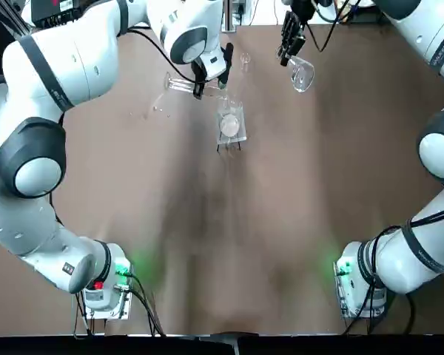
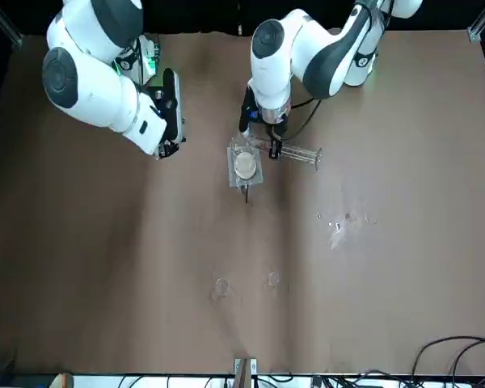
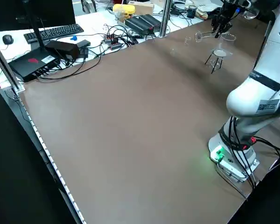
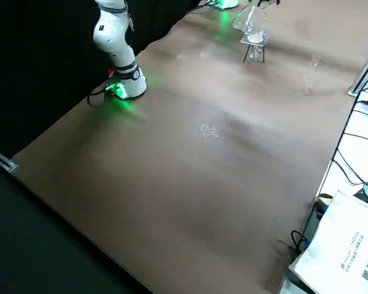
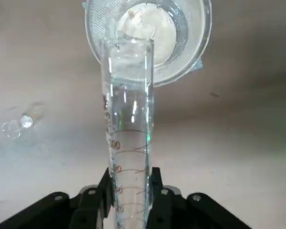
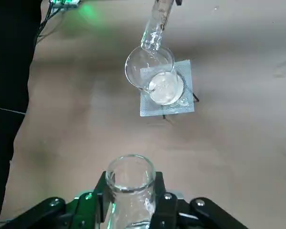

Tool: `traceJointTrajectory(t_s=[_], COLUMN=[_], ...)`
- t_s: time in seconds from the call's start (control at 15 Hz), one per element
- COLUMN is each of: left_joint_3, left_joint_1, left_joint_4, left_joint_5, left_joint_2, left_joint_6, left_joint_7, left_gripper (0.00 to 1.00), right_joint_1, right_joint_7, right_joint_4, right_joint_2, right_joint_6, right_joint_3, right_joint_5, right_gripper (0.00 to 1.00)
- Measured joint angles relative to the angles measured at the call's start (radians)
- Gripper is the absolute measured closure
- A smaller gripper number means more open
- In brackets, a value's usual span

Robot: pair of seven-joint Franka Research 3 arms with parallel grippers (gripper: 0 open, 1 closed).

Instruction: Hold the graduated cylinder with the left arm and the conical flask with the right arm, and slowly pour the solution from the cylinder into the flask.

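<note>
Brown and matte, the worktop [image 1: 222, 244] carries everything here, with black surroundings past the edge nearest the robot's bases and a side bench with a keyboard [image 3: 56, 31], cables and boxes beyond its far edge.

The graduated cylinder [image 5: 128, 138] is off the surface, gripped by the left claw [image 5: 128, 200], whose fingers [image 5: 105, 191] press against the glass on both sides at the printed scale. It lies tilted nearly flat toward the far edge of the worktop, foot end pointing to the left edge, and its open mouth sits over the rim of a wide beaker [image 1: 230, 123], not over the flask. That beaker stands on a mesh square on a small tripod, just beside the left claw [image 1: 207, 78].

The conical flask [image 1: 301, 74] is also lifted clear, held by the neck in the right claw [image 6: 131, 200], with fingers [image 6: 101, 191] closed on the glass. It hangs tilted near the far edge, well apart from the cylinder and to the right of the beaker.

Tiny glass pieces [image 2: 339, 220] lie scattered on the worktop toward the far left corner, and two more small glass bits [image 2: 222, 287] sit close to the far edge.
</note>
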Motion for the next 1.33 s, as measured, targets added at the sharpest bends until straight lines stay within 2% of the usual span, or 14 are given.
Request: traceJointTrajectory(t_s=[0.87,1.33], left_joint_3=[0.0,-0.001], left_joint_1=[-0.011,-0.034], left_joint_4=[0.003,0.007], left_joint_5=[0.057,0.103], left_joint_2=[0.001,0.0], left_joint_6=[-0.011,-0.053], left_joint_7=[-0.004,-0.038], left_gripper=[0.66,0.66], right_joint_1=[0.004,0.007], right_joint_7=[0.032,0.063], right_joint_4=[-0.006,-0.007], right_joint_2=[0.0,0.0], right_joint_6=[0.006,0.006], right_joint_3=[-0.008,-0.004], right_joint_5=[-0.007,-0.008], right_gripper=[0.61,0.61])
